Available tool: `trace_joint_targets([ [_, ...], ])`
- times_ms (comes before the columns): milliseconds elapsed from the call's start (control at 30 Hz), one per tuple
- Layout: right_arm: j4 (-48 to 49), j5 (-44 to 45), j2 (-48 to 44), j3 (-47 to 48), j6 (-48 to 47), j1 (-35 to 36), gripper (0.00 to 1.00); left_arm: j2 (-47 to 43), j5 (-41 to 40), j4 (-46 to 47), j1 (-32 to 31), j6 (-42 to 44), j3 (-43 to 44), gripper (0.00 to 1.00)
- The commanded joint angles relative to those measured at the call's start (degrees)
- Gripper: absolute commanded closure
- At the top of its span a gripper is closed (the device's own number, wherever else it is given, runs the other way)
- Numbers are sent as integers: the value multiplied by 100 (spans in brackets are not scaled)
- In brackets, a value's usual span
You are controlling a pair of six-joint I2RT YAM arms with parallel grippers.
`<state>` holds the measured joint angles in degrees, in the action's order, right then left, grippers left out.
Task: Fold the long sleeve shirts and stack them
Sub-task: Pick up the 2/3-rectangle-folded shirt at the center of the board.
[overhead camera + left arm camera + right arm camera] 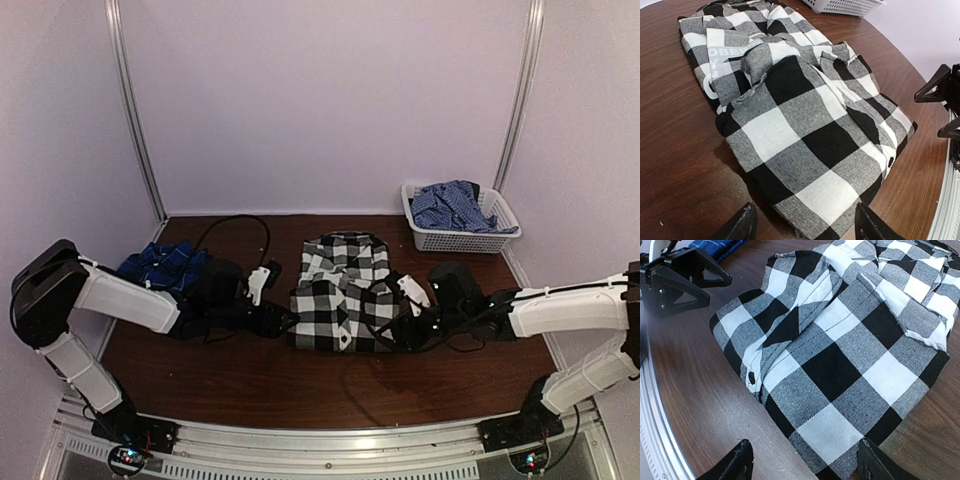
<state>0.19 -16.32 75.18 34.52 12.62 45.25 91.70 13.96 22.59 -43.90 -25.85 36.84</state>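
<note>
Pinching only the top layer of the black-and-white checked shirt [340, 295] would likely peel the fold open, and the polished wooden counter [250, 375] could let the bundle slide. It lies mid-counter, a thick, soft, flannel-like rectangle with loose stacked flaps and a lumpy collar. The left fingers [742, 222] and right fingers [737, 460] flank its side edges, spread wide and empty. The dark blue plaid shirt [160, 265] sits folded by the left edge.

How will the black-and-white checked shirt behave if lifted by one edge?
Likely floppy: the black-and-white checked shirt lies in soft, rumpled folds, so a one-edge lift would probably undo them. Probably light: it looks like thin woven cloth. Pushed, it may bunch rather than slide, its loose layers resting on the wooden table.
</note>
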Motion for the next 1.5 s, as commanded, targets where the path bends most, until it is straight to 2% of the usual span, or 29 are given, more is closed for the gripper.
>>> trace_joint_targets([
  [0,-123,441,352,84,-187,276,28,-54,85,128,-103,185,-11,32],
  [500,-61,918,1349,174,-125,610,36,-228,169,-63,-147,246,-71,32],
  [633,-96,1115,1501,208,-31,710,41,-350,217,-160,-275,403,-97,32],
  [900,-273,1350,1405,208,149,929,62,-828,240,-14,-598,854,-334,35],
  [1167,-668,1164,1001,135,384,1211,98,-1392,22,322,-971,1675,-726,35],
  [1467,-1341,158,122,-70,673,1275,100,-1542,-387,457,-1594,2960,-888,31],
])
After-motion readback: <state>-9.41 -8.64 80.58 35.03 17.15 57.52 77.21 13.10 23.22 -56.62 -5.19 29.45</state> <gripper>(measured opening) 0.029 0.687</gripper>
